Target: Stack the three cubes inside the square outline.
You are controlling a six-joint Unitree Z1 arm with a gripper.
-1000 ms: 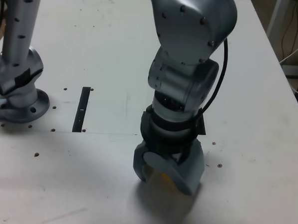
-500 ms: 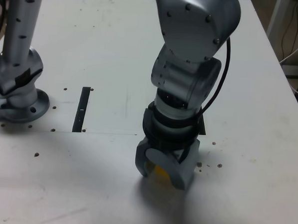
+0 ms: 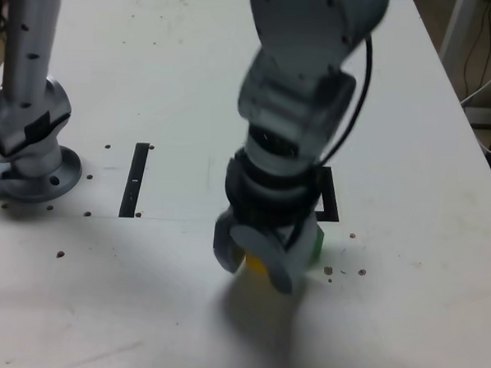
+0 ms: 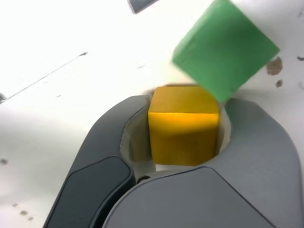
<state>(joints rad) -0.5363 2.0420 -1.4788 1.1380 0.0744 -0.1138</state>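
Note:
My gripper (image 3: 254, 271) is shut on the yellow cube (image 3: 259, 264), just above the white table near its front middle. The wrist view shows the yellow cube (image 4: 183, 126) clamped between the two grey jaws of the gripper (image 4: 186, 110). The green cube (image 3: 315, 244) sits on the table close beside the gripper, on the exterior view's right; its tilted top face, the green cube (image 4: 223, 50), shows at the wrist view's upper right, beyond the jaws. Behind the wrist, part of the black square outline (image 3: 333, 207) shows; the arm covers the rest. The red cube is hidden.
The arm's base (image 3: 28, 168) stands at the exterior view's left. A thin black strip (image 3: 135, 180) lies between the base and the gripper. The table's right edge (image 3: 470, 138) has cables beyond it. Small dark specks dot the table.
The jaws closed on the yellow cube. The wrist has shifted slightly toward the exterior view's left and up, uncovering the green cube beside it.

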